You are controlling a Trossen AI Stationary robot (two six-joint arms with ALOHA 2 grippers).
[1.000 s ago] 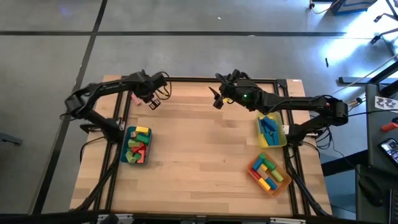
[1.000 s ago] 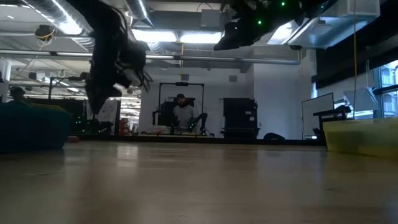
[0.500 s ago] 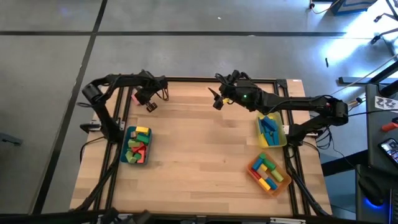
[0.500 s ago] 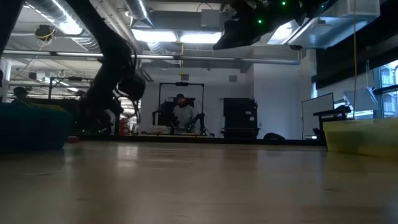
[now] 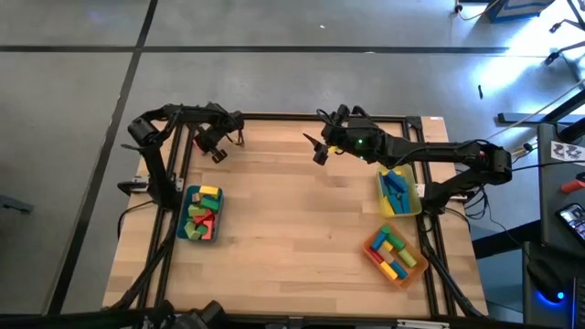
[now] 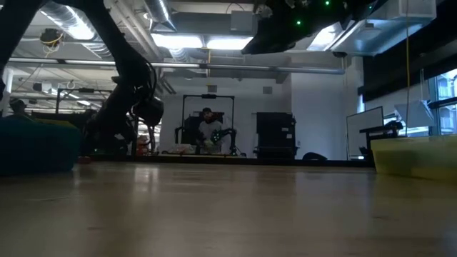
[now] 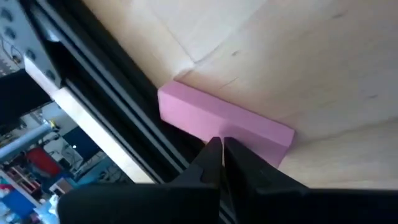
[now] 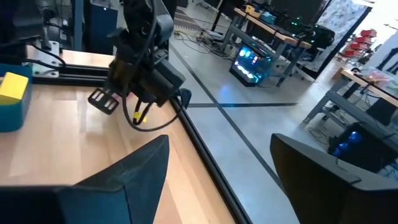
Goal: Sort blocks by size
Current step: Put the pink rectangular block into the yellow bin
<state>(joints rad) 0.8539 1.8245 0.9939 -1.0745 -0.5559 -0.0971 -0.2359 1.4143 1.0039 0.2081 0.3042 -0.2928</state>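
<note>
At the near right corner of the wooden table (image 5: 302,238), seen from above, an orange tray (image 5: 397,257) holds yellow, blue, green and red blocks (image 5: 391,250), with a yellow tray (image 5: 410,205) of blue blocks (image 5: 395,186) just beyond it along the right edge. Across the table, a teal tray (image 5: 186,225) near the left edge carries red, green and yellow blocks (image 5: 204,214); the same tray shows as a dark blue-green shape (image 6: 36,146) at the left of the low view.

Farther back, the right gripper (image 5: 319,149) hangs above the table's far middle, its two fingers (image 8: 124,180) spread wide with nothing between them. The left gripper (image 5: 216,152) is at the far left corner, close to the black frame rail (image 7: 118,81) that borders the tabletop. Its wrist view shows its fingers (image 7: 208,163) pressed together, tips right over a pink block (image 7: 217,121) that lies flat on the wood against the rail; the tips close on no part of the block, and whether they touch it cannot be told.

Beyond the table, the low view shows a person (image 6: 208,130) seated among workshop equipment under ceiling lights.
</note>
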